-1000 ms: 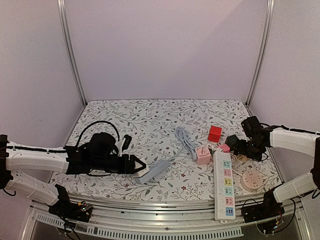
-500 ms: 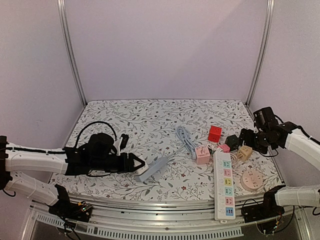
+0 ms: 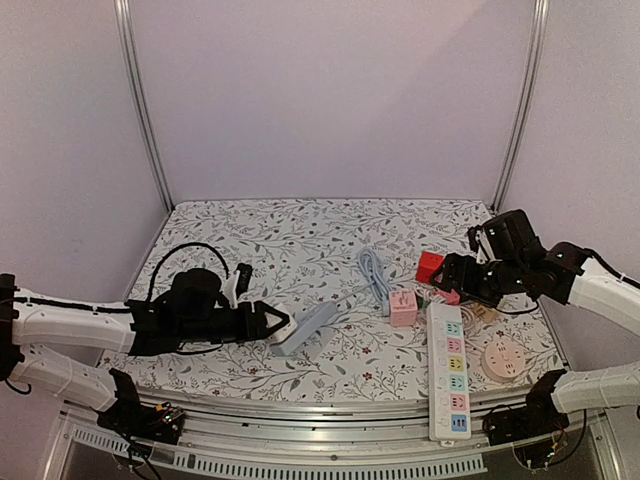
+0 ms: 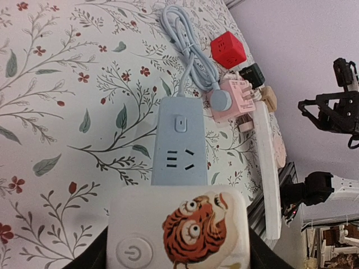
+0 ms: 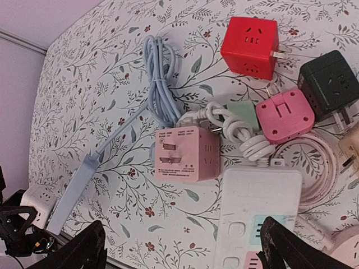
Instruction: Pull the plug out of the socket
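Item: white plug (image 4: 179, 230), a rounded block with a round power button and a tiger sticker on its upper face. Location: near-left part of the table, at the near end of the blue-grey power strip (image 4: 179, 148), whose rocker switch and one free socket face are seen just beyond it. Holder: left gripper (image 3: 272, 322), its fingers clamped on the two sides of the plug. Change noted over the last second: the strip and its coiled cable (image 5: 160, 84) have been shifted slightly across the flowered cloth (image 3: 300, 240) along with the left gripper. The right gripper (image 5: 182, 246) has been swung in from the right edge to hover above the clutter of the pink cube adapter (image 5: 185, 152), the red cube (image 5: 249, 46) and the white multi-socket strip (image 3: 448, 370). Its fingers are spread wide, with nothing held. Assessment: since the strip is dragged along, the plug is probably not yet free. The joint itself is hidden behind the plug body, so separation cannot be confirmed. A hold on the strip by the right arm is judged necessary.
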### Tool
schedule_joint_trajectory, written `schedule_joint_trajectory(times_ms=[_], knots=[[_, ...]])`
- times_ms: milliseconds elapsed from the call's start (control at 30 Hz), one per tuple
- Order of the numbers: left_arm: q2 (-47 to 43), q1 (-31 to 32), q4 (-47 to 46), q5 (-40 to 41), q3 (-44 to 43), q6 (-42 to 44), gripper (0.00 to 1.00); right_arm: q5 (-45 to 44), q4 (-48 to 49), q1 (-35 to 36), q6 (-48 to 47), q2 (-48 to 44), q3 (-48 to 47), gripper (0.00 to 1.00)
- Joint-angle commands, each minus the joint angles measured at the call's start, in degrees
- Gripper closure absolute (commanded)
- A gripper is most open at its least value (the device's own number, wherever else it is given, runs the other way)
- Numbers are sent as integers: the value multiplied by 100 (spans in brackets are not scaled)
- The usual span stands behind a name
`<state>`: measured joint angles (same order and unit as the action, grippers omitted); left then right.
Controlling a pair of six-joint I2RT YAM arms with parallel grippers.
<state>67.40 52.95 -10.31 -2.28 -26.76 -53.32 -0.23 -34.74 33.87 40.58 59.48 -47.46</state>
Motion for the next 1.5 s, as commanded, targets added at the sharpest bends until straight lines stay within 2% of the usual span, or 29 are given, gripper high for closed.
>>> schedule_joint_trajectory(times_ms=[0, 233, 500, 933, 1467], knots=[[-136, -118, -1040, 194, 118, 378, 100, -101, 771, 777, 661, 456, -56, 6], [-83, -105, -1421, 290, 265, 690, 100, -450, 1522, 1947, 1234, 1364, -320, 6], [-158, -58, -2146, 525, 692, 568, 100, -544, 2270, 2449, 1686, 2294, -657, 9], [281, 260, -2936, 677, 583, 267, 100, -410, 2740, 2675, 1928, 3468, -1293, 10], [866, 547, -3380, 595, 243, 140, 100, -459, 2875, 2691, 1919, 3919, -1447, 15]])
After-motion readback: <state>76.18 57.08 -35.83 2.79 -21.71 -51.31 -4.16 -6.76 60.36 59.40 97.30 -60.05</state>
